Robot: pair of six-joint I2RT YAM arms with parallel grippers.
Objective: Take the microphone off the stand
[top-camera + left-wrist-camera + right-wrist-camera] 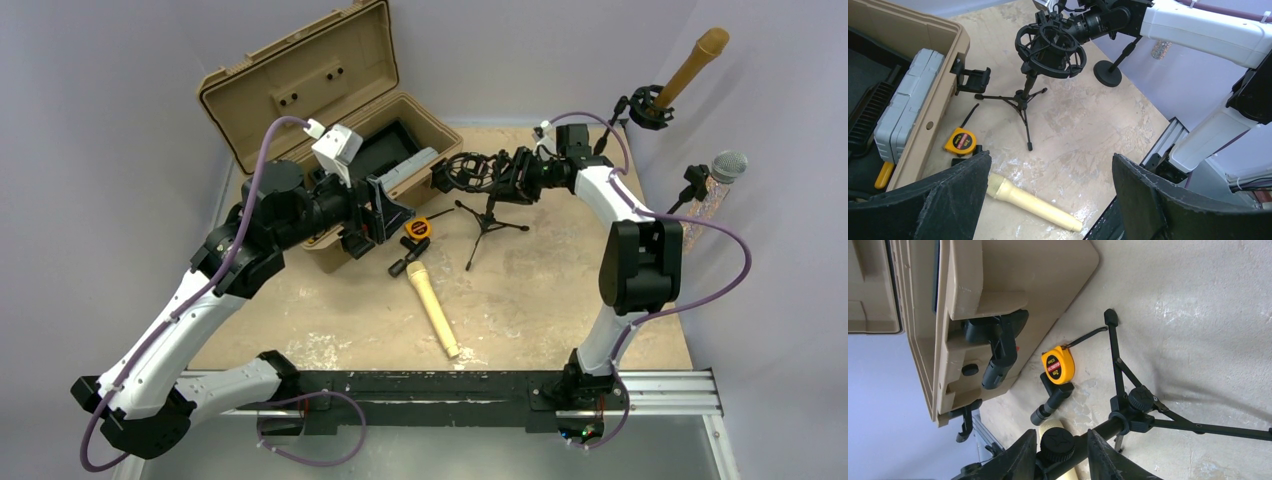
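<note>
A cream microphone (432, 308) (1033, 202) lies flat on the table, apart from the small black tripod stand (487, 222) (1021, 100). The stand's round shock mount (1050, 50) holds nothing. My right gripper (488, 172) (1060, 435) reaches the stand's upper neck. Its fingers sit close on either side of a black knob (1058, 444), and a slim gap still shows. The microphone's head (1050, 423) peeks out just beyond the knob. My left gripper (385, 215) (1050, 160) hangs open above the table by the toolbox, with nothing between its fingers.
An open tan toolbox (300, 110) stands at the back left with a grey case (908, 100) inside. A yellow tape measure (417, 228) (1058, 365) and a black clip (408, 258) lie beside it. At the right edge stand a brown microphone (695, 65) and a silver one (725, 170).
</note>
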